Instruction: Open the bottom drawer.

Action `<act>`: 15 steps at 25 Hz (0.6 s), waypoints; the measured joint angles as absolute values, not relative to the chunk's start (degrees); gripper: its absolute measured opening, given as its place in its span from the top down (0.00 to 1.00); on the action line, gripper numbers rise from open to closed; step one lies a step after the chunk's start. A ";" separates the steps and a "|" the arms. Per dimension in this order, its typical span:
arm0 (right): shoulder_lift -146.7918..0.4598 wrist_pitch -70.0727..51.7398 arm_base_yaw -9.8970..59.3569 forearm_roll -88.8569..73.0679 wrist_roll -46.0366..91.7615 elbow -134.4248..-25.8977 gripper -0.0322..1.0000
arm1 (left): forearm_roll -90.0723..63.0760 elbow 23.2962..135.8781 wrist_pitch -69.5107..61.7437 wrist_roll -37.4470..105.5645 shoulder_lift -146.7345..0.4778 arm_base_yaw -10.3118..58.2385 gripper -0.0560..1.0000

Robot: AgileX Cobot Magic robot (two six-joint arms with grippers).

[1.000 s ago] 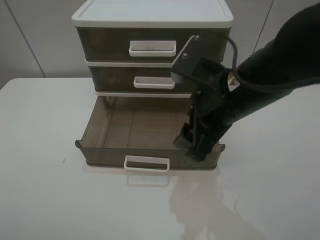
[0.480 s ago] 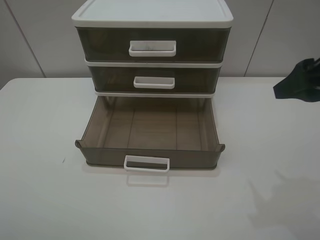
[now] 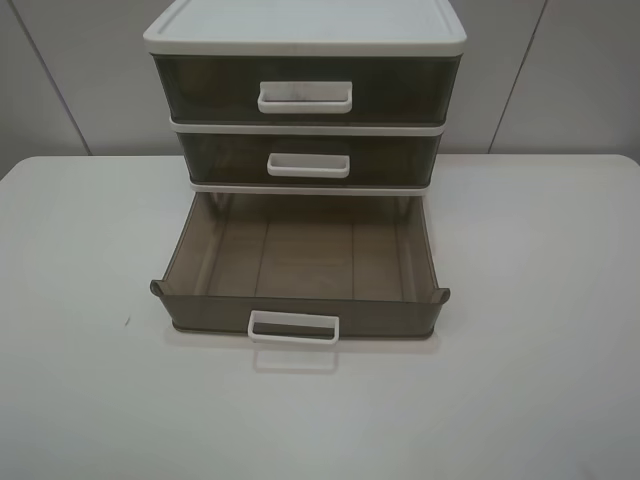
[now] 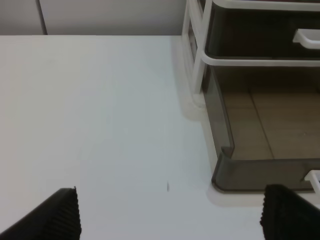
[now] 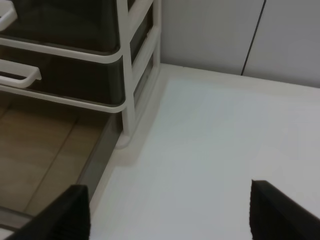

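Note:
The bottom drawer (image 3: 300, 260) of the white-framed three-drawer unit (image 3: 305, 35) stands pulled far out, smoky brown and empty, its white loop handle (image 3: 293, 327) facing the front. It also shows in the left wrist view (image 4: 260, 135) and the right wrist view (image 5: 45, 160). Neither arm shows in the exterior high view. My left gripper (image 4: 170, 220) is open and empty over the table left of the drawer. My right gripper (image 5: 170, 210) is open and empty over the table right of the unit.
The middle drawer (image 3: 308, 160) and top drawer (image 3: 305, 92) are closed. The unit stands on a white table (image 3: 90, 400) against a grey panelled wall (image 3: 560, 70).
The right arm, which reached over the open bottom drawer a second ago, has pulled away to the right and left the exterior view. The drawer has not moved.

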State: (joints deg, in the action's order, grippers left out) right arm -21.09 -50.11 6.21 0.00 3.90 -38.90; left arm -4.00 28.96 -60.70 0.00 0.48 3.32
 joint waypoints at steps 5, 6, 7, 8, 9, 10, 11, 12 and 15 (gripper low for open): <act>-12.27 -55.44 6.21 1.02 3.90 -36.42 0.33 | -4.00 28.96 -60.70 0.00 0.48 3.32 0.24; -11.03 -56.49 6.21 1.09 3.90 -35.72 0.33 | -4.00 28.96 -60.70 0.00 0.48 3.32 0.24; -9.65 -57.30 6.21 1.09 3.90 -35.18 0.33 | -4.00 28.96 -60.70 0.00 0.48 3.32 0.24; -8.45 -57.94 6.21 1.16 3.90 -34.75 0.33 | -4.00 28.96 -60.70 0.00 0.48 3.32 0.24; -7.44 -58.99 6.21 1.21 3.90 -34.56 0.33 | -4.00 28.96 -60.70 0.00 0.48 3.32 0.24; -6.73 -60.26 6.21 1.21 3.90 -34.51 0.33 | -4.00 28.96 -60.70 0.00 0.48 3.32 0.24; -6.01 -61.69 6.21 1.33 3.90 -34.43 0.33 | -4.00 28.96 -60.70 0.00 0.48 3.32 0.24; -5.54 -63.14 6.21 1.33 3.90 -34.38 0.33 | -4.00 28.96 -60.70 0.00 0.48 3.32 0.24; -4.93 -66.38 6.21 1.86 3.90 -34.38 0.33 | -4.00 28.96 -60.70 0.00 0.48 3.32 0.24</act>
State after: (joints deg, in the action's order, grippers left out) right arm -4.93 -66.38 6.21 1.86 3.90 -34.38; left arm -4.00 28.96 -60.70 0.00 0.48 3.32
